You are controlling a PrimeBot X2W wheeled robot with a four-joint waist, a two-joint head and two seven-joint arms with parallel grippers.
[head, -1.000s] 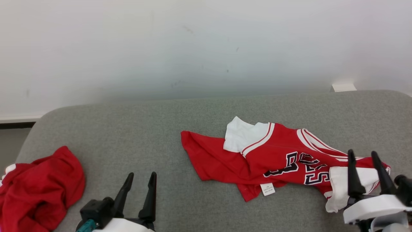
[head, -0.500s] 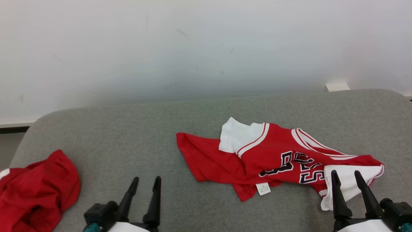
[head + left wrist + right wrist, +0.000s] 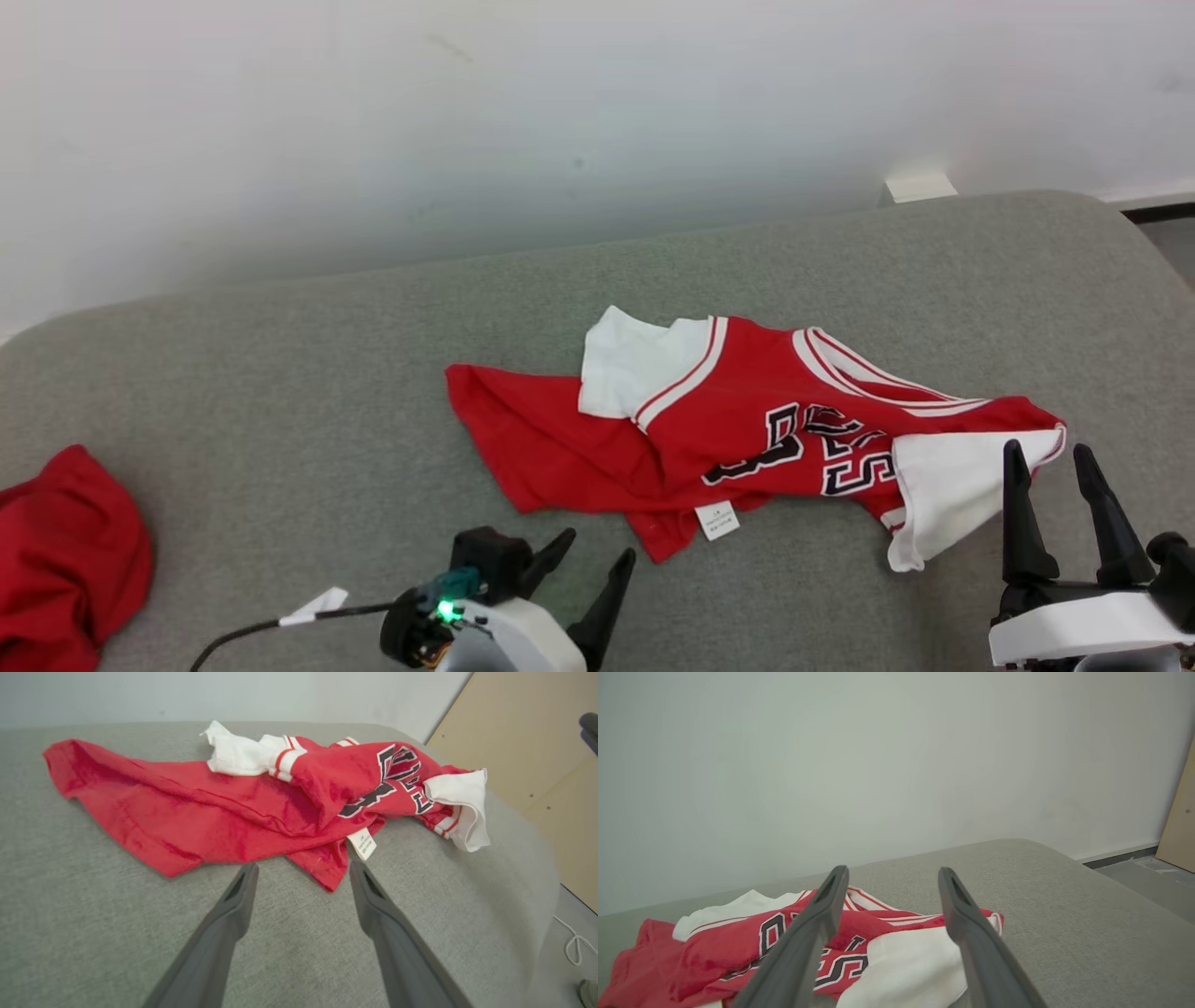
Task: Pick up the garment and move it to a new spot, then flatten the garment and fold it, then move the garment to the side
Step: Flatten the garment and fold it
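Note:
The garment [image 3: 747, 420] is a red jersey with white sleeves and dark lettering, lying crumpled on the grey padded surface [image 3: 280, 373] right of centre. A white label sticks out at its near hem. My left gripper [image 3: 597, 549] is open just short of that near hem, angled up and to the right. In the left wrist view the left gripper [image 3: 303, 865] has its tips close to the hem and label of the garment [image 3: 210, 807]. My right gripper [image 3: 1047, 453] stands open beside the white sleeve at the right end. The right gripper [image 3: 893, 870] hovers beside the garment [image 3: 738, 952].
A second red cloth [image 3: 65, 551] lies bunched at the left edge of the surface. A dark cable with a white tag [image 3: 280, 621] trails from my left wrist. A white wall stands behind. The surface rounds off at the right, with floor and a wood panel [image 3: 537, 765] beyond.
The head camera has swung right, shifting the whole picture left. My left gripper has moved right and turned toward the garment's near hem. The right gripper dipped, then rose beside the white sleeve.

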